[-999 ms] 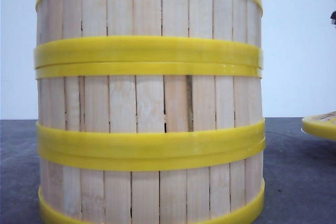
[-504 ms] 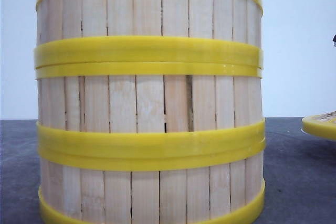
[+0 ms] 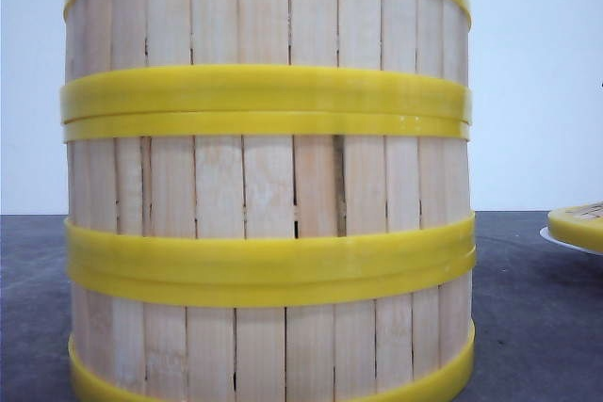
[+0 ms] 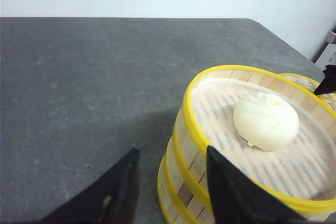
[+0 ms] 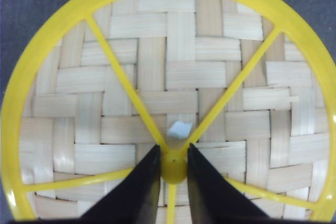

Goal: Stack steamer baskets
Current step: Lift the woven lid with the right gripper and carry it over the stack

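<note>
Behind, a white wall; grey tabletop (image 4: 79,87). Left tool (image 4: 170,182) gapes empty; right tool (image 5: 172,169) pinches lid (image 5: 173,103) knob.

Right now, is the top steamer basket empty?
No, the top steamer basket holds a white bun on its cloth liner, seen in the left wrist view.

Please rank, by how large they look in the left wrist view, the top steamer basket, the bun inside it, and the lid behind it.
1. Top steamer basket, largest.
2. Bun.
3. Lid: only a sliver shows behind the basket, so its true size is unclear.
</note>
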Robot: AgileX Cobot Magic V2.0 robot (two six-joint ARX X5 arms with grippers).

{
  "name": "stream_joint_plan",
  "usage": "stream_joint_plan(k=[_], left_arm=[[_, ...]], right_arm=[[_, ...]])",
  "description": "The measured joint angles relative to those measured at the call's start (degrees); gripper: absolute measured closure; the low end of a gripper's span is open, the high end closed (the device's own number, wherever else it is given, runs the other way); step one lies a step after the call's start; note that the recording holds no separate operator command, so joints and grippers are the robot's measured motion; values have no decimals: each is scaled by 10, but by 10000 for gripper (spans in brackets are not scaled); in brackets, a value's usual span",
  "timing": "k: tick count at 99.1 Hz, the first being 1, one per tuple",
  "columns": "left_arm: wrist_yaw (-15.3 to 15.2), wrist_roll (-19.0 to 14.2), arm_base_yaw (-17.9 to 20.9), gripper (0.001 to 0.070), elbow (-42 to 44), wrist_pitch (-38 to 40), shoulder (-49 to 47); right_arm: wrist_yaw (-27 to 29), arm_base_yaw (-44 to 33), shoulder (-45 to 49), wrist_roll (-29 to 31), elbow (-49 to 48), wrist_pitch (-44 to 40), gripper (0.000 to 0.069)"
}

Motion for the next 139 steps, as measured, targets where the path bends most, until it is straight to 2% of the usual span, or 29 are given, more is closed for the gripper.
stream_joint_plan(k=[32, 55, 66, 83, 101, 115, 139], left_arm=[[0, 2, 0, 481, 0, 0, 0], [0, 4, 0, 481, 0, 1, 0], [0, 4, 0, 481, 0, 1, 0], [0, 4, 0, 481, 0, 2, 0], [0, 4, 0, 481, 0, 2, 0], [0, 4, 0, 481, 0, 2, 0], [0, 4, 0, 481, 0, 2, 0]], right_arm=[[-19, 1, -10, 0, 21, -29, 632], [-50, 21, -70, -2, 125, -77, 632], [-85, 50, -93, -9, 182, -115, 632], [-136, 123, -113, -11, 267, -159, 632], [-139, 245, -115, -12, 319, -181, 633], [-128, 342, -111, -11, 320, -181, 633], [-67, 473, -83, -11, 320, -182, 633]])
